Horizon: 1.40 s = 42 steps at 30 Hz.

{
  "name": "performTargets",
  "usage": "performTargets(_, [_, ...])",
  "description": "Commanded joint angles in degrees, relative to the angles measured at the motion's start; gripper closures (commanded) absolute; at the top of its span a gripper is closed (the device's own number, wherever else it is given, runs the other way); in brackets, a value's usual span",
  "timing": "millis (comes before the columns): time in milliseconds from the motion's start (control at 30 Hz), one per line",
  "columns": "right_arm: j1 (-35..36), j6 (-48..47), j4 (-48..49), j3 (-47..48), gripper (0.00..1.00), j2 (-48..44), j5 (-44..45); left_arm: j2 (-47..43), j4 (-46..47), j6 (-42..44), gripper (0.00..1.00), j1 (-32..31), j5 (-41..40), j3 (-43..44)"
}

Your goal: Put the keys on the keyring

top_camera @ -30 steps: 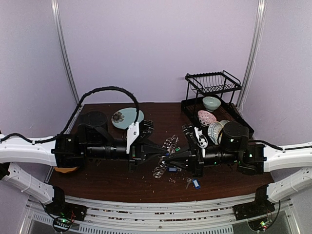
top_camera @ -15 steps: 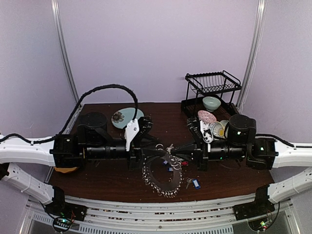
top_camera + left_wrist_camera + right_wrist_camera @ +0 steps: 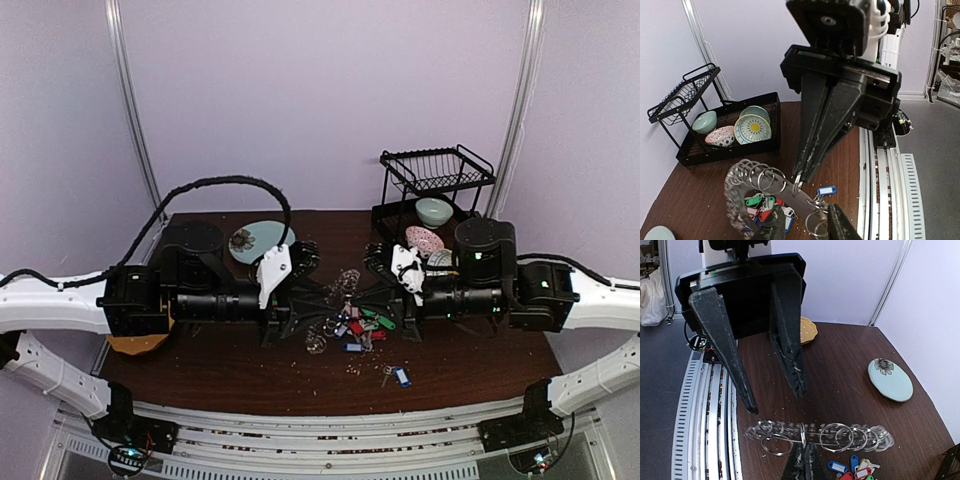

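While walls (image 3: 330, 100) glow lilac, the table (image 3: 250, 375) is brown.

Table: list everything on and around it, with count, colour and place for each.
keyring: one, silvery, mid-table between the arms
tagged keys: cluster, count unclear, red, green and blue tags, by the keyring
loose key: one, blue tag, near the front edge
plate: one, pale blue with flower, back left
dish: one, yellow-orange, left edge
rack: one, black wire, back right
bowls: at least three, teal and patterned, in the rack
table: one, dark brown
left pincer: one, black, open beside the keyring
right pincer: one, black, shut on the keyring
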Motion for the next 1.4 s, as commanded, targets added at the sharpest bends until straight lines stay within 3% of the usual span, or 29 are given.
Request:
performTargets(0, [0.6,-0.8,4.5,0.2,1.0,-1.0,-3.1,0.7,2.2,2.4,0.72,-0.2,-1.5,1.4])
performTargets(167, [1.0,0.0,7.4,-0.8,1.0,-0.8,-4.4,1.7,4.4,2.3,0.83,-0.3,-0.4,1.7])
performTargets(567, [1.2,0.8,9.2,-1.1,1.0,-0.3,-6.4,2.6,7.1,2.7,0.83,-0.9,0.5,1.0])
performTargets(700, [1.3,1.8,10.1,-1.2,1.0,-0.5,-7.1,2.0,7.9,2.8,1.0,-1.1,0.8,0.2])
performTargets(867, [1.3,2.0,10.8,-2.6,1.0,-2.5,-7.2,-0.1,8.2,3.5,1.0,-1.1,-1.6,-1.6])
performTargets(900, [1.1,2.1,11.2,-3.3,0.96,-3.2,-6.9,-0.7,9.0,4.4,1.0,-1.1,-2.1,-2.4])
performTargets(933, [1.0,2.1,11.8,-4.2,0.84,-4.0,-6.3,-1.7,10.0,5.2,1.0,-1.1,-2.1,-3.4])
performTargets(1000, [0.8,2.2,13.1,-5.7,0.72,-5.7,-5.4,-4.0,13.4,7.9,1.0,-1.1,0.4,-5.4])
performTargets(1100, [0.2,1.4,14.8,-7.5,0.67,-9.0,-9.5,-6.9,14.9,16.4,1.0,-1.2,6.1,-6.9])
performTargets(1167, [0.2,0.7,15.7,-8.2,0.64,-10.5,-13.5,-8.8,13.1,24.0,1.0,-1.8,6.4,-6.2])
performTargets(1367, [0.2,0.0,14.8,-7.4,0.62,-11.5,-14.0,-11.5,2.1,48.6,1.0,-5.9,5.2,-2.2])
